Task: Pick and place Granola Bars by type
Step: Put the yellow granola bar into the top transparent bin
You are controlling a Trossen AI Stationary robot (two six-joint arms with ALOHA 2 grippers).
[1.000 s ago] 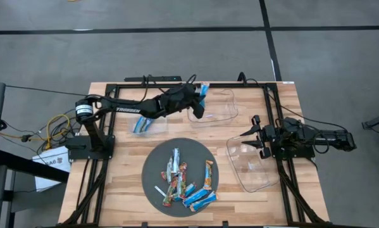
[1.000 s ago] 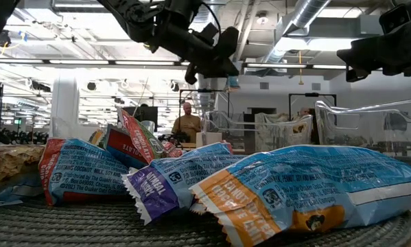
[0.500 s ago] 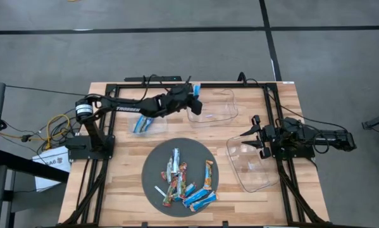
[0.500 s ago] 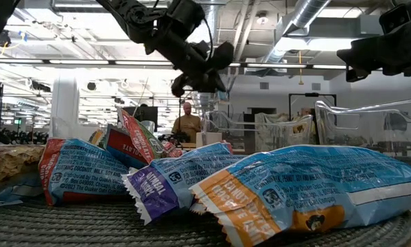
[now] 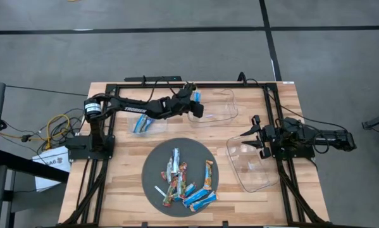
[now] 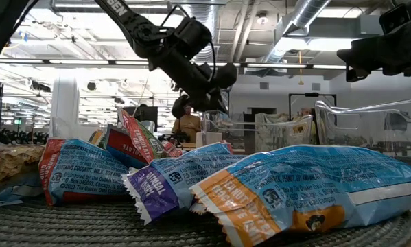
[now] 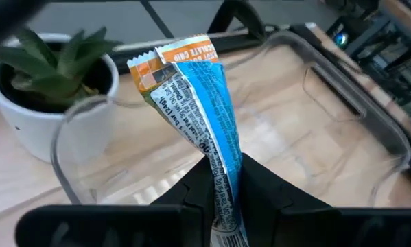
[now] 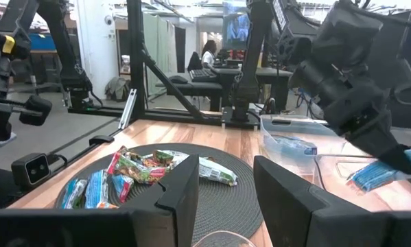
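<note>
The left gripper (image 5: pixel 197 104) pinches a blue-and-orange granola bar (image 7: pixel 195 103) between closed fingers, above the clear bin (image 5: pixel 217 109) at the worktop's far edge. Most of the other granola bars (image 5: pixel 181 178) lie heaped on the round dark mat (image 5: pixel 152 166) near that bin. The right gripper (image 5: pixel 253 135) waits with fingers parted over another clear bin (image 5: pixel 255 172) beside the mat.
</note>
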